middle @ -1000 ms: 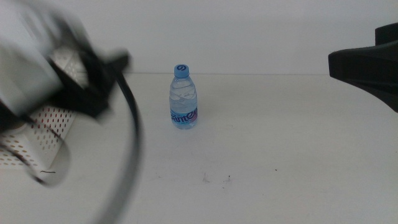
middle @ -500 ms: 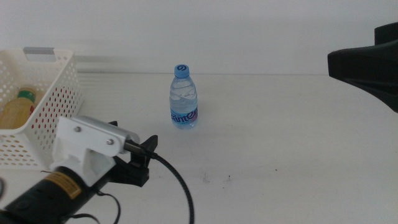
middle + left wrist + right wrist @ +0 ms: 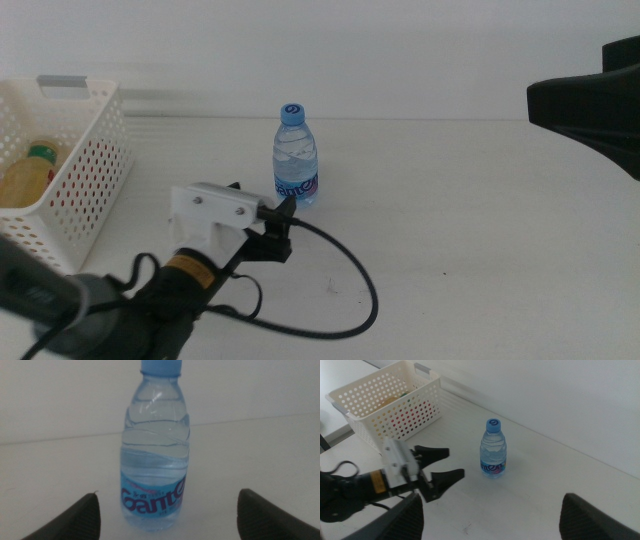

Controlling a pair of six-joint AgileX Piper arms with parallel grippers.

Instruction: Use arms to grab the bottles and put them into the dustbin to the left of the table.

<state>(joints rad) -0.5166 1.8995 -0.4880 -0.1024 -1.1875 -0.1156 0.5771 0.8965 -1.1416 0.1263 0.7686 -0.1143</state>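
I have the left gripper point(image 3: 283, 222) just short of the water bottle point(image 3: 296, 157), jaws spread wide, nothing between them. The bottle stands upright on the white table point(image 3: 480, 230). Left of the bottle sits the dustbin point(image 3: 85, 180), with a yellow-liquid bottle point(image 3: 25, 175) inside. Right gripper point(image 3: 585, 105) hangs well right of the bottle, jaws apart. A plain pale wall point(image 3: 400, 50) rises behind the bottle.

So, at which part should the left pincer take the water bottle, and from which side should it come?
Probably at the labelled lower body of the water bottle, coming level from the near side. The bottle stands upright, apart from the dustbin, and the open left pincer already faces it with a jaw to each side. The right pincer waits, high at the right.
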